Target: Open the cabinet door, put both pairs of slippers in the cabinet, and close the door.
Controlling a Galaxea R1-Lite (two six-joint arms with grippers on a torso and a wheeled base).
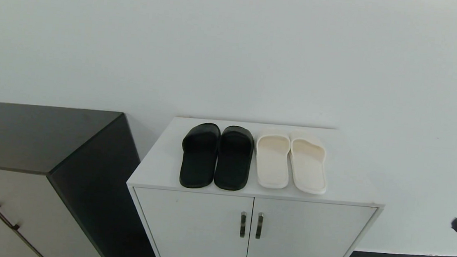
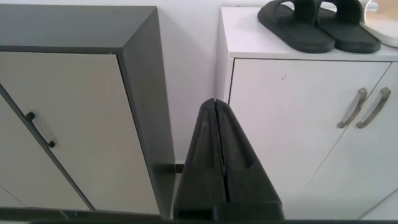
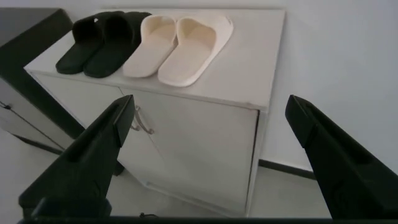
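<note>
Far left there's a dark-topped cabinet (image 1: 41,141) with pale fronts, and the left gripper (image 2: 216,109) sits low by it, fingers clenched together on nothing. The white two-door cabinet (image 1: 186,232) is shut, with the black rubber slippers (image 1: 215,156) and then the cream rubber slippers (image 1: 292,161) side by side on top, so it's the door-opening step. The right gripper (image 3: 209,106) has its fingers spread wide facing that cabinet, so I reckon next is grabbing a slim metal door handle (image 1: 259,225) and pulling.

Cabinet (image 1: 154,167): lower part cut by the frame edge; interior hidden behind shut doors (image 1: 305,243).
Dark cabinet (image 1: 91,182): left and lower parts cut off.
Cream slippers (image 2: 387,32), left wrist view: a sliver inside the frame.
</note>
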